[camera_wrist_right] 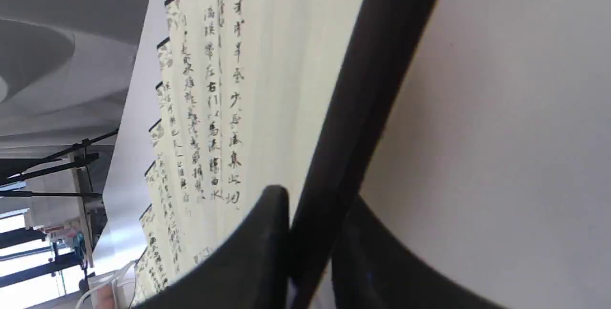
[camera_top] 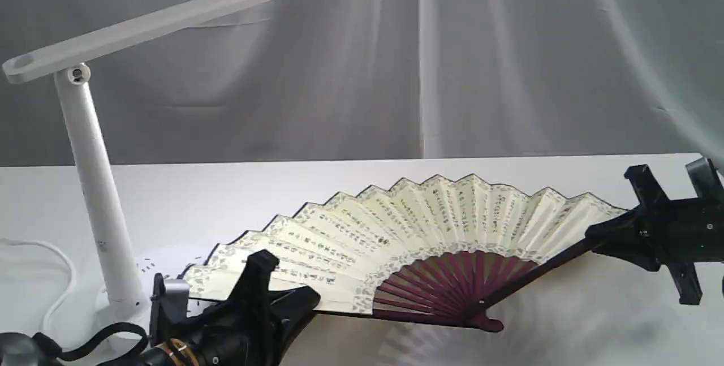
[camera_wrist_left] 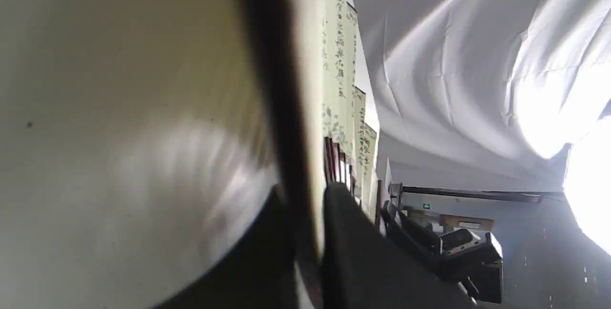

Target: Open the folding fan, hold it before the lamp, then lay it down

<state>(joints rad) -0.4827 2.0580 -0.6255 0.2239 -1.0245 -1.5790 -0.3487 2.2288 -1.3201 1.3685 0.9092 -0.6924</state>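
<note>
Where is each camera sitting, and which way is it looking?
Exterior view: off the arms, facing across the table to the curtain; lamp left, open fan middle; left gripper and right gripper show.
Left wrist view: on the left arm, looking along the fan's edge; left gripper pinches it.
Right wrist view: on the right arm, looking along the fan's other edge; right gripper pinches it.
Shared: all three see the fan.

A white table stands before a grey cloth backdrop hanging in soft folds.
</note>
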